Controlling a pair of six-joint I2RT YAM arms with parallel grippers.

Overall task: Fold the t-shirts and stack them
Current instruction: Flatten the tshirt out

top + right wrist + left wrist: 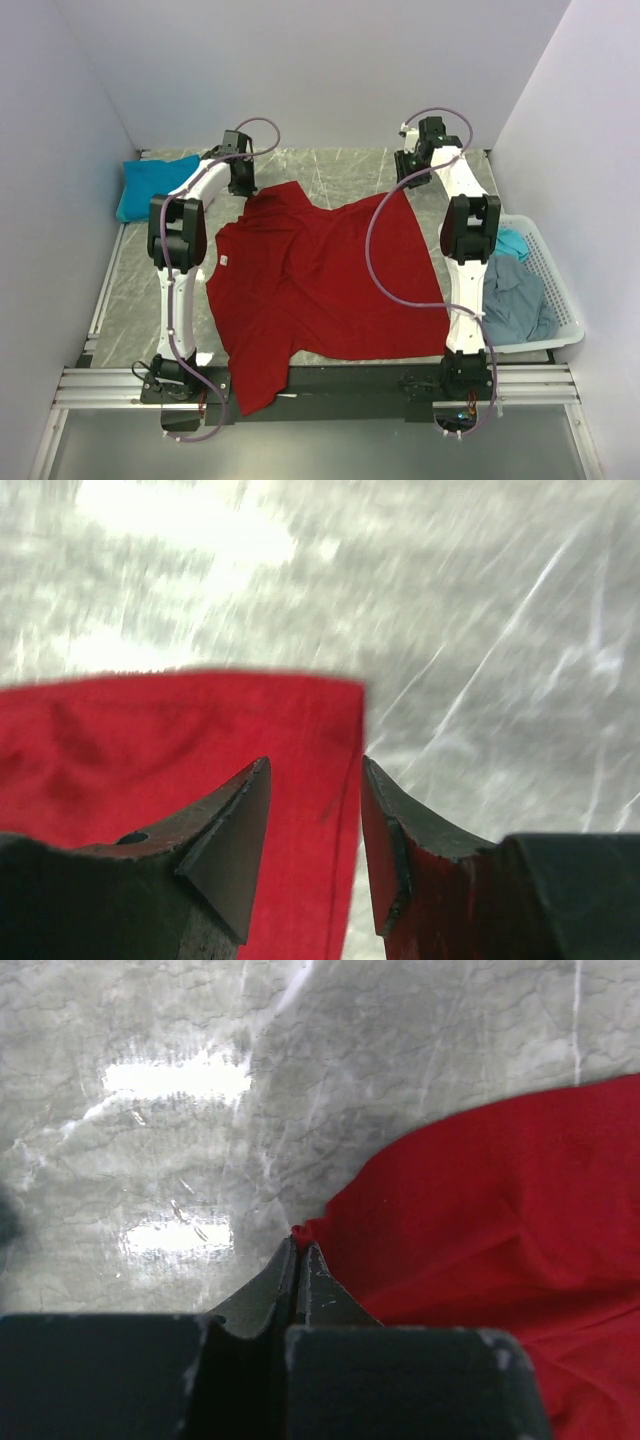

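A bright red t-shirt [320, 275] lies spread over the middle of the table, its lower left part hanging over the near rail. My left gripper [243, 185] is at its far left corner, shut on a pinch of the red cloth [300, 1232]. My right gripper [410, 180] is at the far right corner, open, its fingers [235, 830] straddling the red edge [330, 780] without closing on it. A folded teal t-shirt [152, 185] lies at the far left. A grey-blue t-shirt [515, 300] and a teal one [512, 243] lie in the basket.
A white lattice basket [560, 290] stands at the right edge of the table. White walls close in the left, back and right. The metal rail [320, 385] runs along the near edge with both arm bases on it.
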